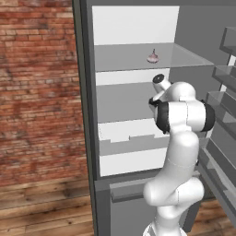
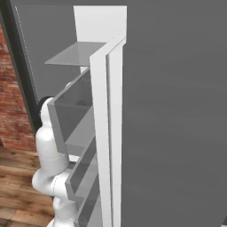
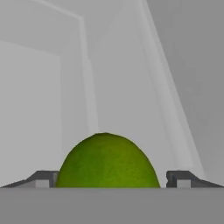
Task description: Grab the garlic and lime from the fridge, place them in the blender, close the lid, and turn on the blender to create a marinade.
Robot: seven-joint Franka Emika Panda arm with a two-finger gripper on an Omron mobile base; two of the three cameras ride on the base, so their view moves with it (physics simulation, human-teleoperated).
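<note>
Two small dark fingertips point(image 3: 42, 179) rise at the bottom of the hand view, one on each side of a green lime point(image 3: 106, 161), and the gripper point(image 3: 109, 181) has the fruit between them. A thin gap shows between the lime and the right tip, while the left tip sits right against its edge; whether the pads are pressing it cannot be told, so the jaws read as spread wide around the lime rather than clamped. The lime shows as a rounded dome with its top pointing up in that view; its lower part is cut off, so its long axis cannot be judged. Behind it stand the pale walls of the fridge point(image 1: 133, 27) interior.

In the left base view the fridge stands open, and the garlic point(image 1: 152, 57) sits upright on the see-through upper shelf point(image 1: 184, 57), its short dark stem pointing up, well above the arm point(image 1: 182, 115), which reaches into the compartment below. The door point(image 2: 177, 111), with its racks, stands at the right, and a brick wall point(image 1: 37, 92) at the left.
</note>
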